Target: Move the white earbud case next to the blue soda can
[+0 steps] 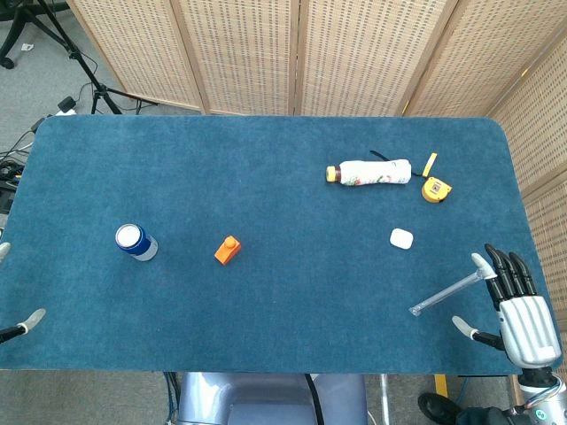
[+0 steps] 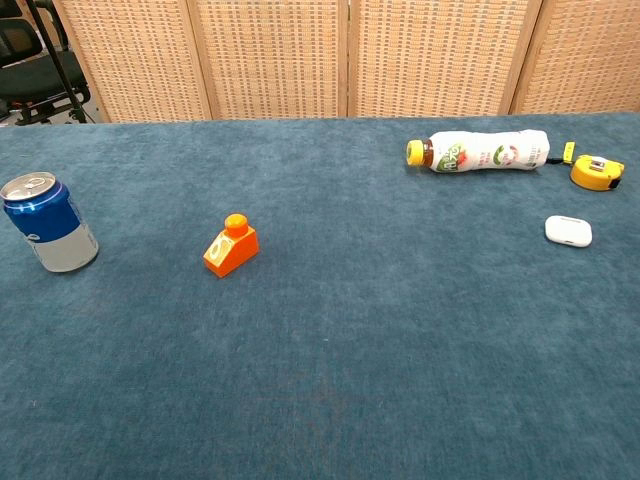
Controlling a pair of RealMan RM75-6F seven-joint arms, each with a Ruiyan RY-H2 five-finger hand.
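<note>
So, step: nothing picked up yet, reach for the case not begun, by my read
Earbud case (image 1: 401, 237): lies flat on the blue table (image 1: 266, 168), robot's right side, apart from everything; bottle (image 1: 369, 173) and tape measure (image 1: 434, 189) sit behind it, near but not touching
Soda can (image 1: 135, 242): upright, far left side, well apart from the case; orange block (image 1: 228, 250) stands betw. them, nearer the can
Right hand (image 1: 518, 305): at the front right corner, fingers straight and spread, holding nothing; a clear thin stick (image 1: 446, 295) lies just beside its fingertips, can't tell if touching
Left hand (image 1: 22, 323): only fingertips show at the left edge, so grip state can't be told; nothing seen in it
Next move: prob. right hand goes fwd and inward to the case, pinches it from above, then carries it left across the table
Room: wide bare cloth betw. case and can; pass in front of or behind the orange block
Edges: can stands near the left edge w/ open cloth all round; set the case on its inner side, gently, so the can isn't knocked
</note>
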